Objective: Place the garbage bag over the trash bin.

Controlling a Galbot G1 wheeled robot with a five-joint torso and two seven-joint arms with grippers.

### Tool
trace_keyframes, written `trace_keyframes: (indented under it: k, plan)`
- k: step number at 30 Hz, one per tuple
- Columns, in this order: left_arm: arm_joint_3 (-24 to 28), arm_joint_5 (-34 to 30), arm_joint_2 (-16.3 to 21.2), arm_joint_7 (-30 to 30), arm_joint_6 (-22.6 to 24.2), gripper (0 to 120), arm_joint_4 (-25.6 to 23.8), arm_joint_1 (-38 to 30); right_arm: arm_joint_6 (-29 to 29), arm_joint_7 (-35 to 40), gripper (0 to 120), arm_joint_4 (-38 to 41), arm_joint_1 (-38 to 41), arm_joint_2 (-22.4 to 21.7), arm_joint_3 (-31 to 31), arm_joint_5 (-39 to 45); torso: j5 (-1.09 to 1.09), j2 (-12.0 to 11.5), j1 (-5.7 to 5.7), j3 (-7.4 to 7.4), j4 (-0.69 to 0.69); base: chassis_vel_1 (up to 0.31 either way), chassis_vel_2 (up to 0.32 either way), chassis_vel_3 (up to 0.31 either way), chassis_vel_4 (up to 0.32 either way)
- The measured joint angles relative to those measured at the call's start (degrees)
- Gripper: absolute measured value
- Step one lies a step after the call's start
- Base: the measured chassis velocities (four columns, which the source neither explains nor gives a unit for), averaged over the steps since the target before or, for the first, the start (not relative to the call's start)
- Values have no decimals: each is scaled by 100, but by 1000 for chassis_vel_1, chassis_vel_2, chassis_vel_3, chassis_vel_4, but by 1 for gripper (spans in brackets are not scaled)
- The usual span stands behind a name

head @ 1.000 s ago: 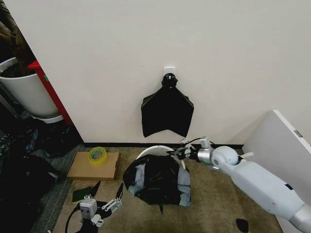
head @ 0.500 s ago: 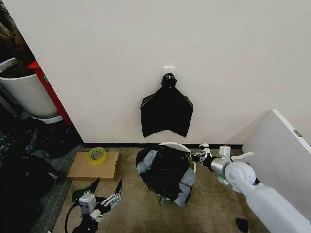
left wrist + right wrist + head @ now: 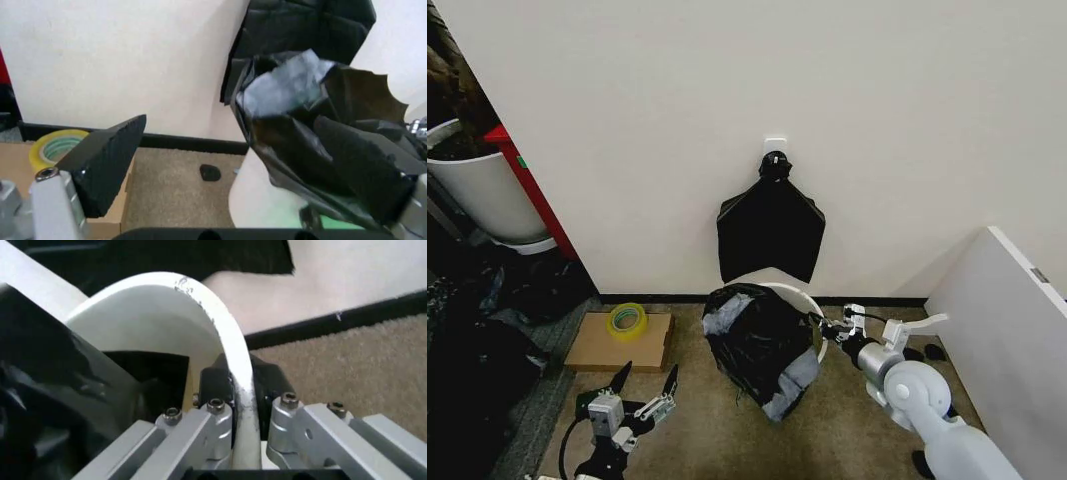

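The trash bin (image 3: 804, 299), a white round bucket, stands on the carpet near the wall. The glossy black garbage bag (image 3: 752, 345) is crumpled over its left side and part of its mouth, leaving the right rim bare. My right gripper (image 3: 828, 328) is shut on that rim; in the right wrist view the white rim (image 3: 227, 335) runs between the two fingers of the gripper (image 3: 243, 405). My left gripper (image 3: 645, 392) hangs low at the front left, open and holding nothing. The left wrist view shows both of its black fingers (image 3: 107, 160), the bag (image 3: 313, 125) and the bin's wall (image 3: 263, 200).
A flat fan-shaped bundle of black bags (image 3: 770, 235) hangs on the wall above the bin. A cardboard box (image 3: 602, 345) with a yellow tape roll (image 3: 627, 320) lies to the left. A white pot (image 3: 482, 195) stands far left, a white panel (image 3: 1002, 320) at right.
My right gripper, holding the rim, has drawn back to the right. The bin with the bag has moved toward the wall and stands more upright. The left gripper barely moved.
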Motion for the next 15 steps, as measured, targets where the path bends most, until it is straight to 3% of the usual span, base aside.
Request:
trace_keyframes:
  k: [15]
  plan:
    - [45,16,79,-11,22,99,-8,18,524,277,3,-431,-191,509,-179,-196,1,0,0,1,-1,0,0,0,0]
